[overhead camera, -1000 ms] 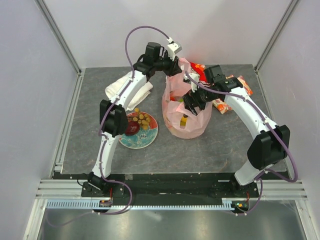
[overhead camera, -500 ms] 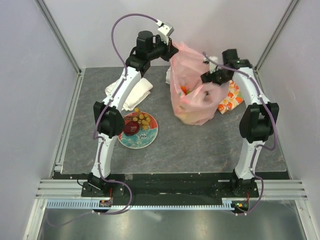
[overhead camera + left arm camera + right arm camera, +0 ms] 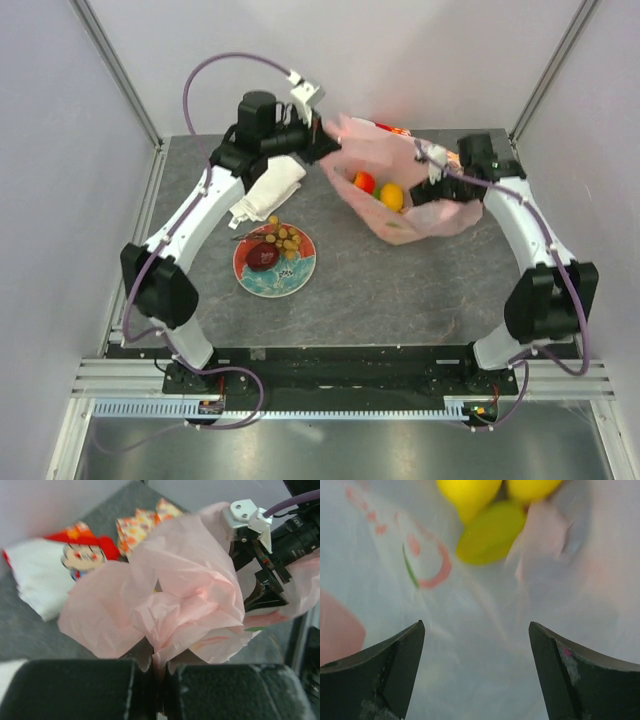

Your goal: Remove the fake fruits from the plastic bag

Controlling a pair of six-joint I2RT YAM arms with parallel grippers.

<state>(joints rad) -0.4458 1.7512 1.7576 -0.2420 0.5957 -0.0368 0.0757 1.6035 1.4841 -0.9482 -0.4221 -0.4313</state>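
The pale pink plastic bag lies tilted between my two arms with its mouth open to the left. Inside it I see a red fruit and an orange-yellow fruit. My left gripper is shut on the bag's gathered left edge. My right gripper is open against the bag's right side. In the right wrist view the film fills the gap between the open fingers, with a yellow fruit and a yellow-green piece beyond. A dark red plum and a grape bunch lie on the red plate.
A folded white cloth lies left of the bag under my left arm. The cartoon-print cloth and the orange-patterned cloth lie behind the bag. Metal frame posts stand at the back corners.
My left arm has swung left and up, pulling the bag's edge with it. The bag has tipped over and opened, showing the fruits. My right gripper has moved down to the bag's right side.
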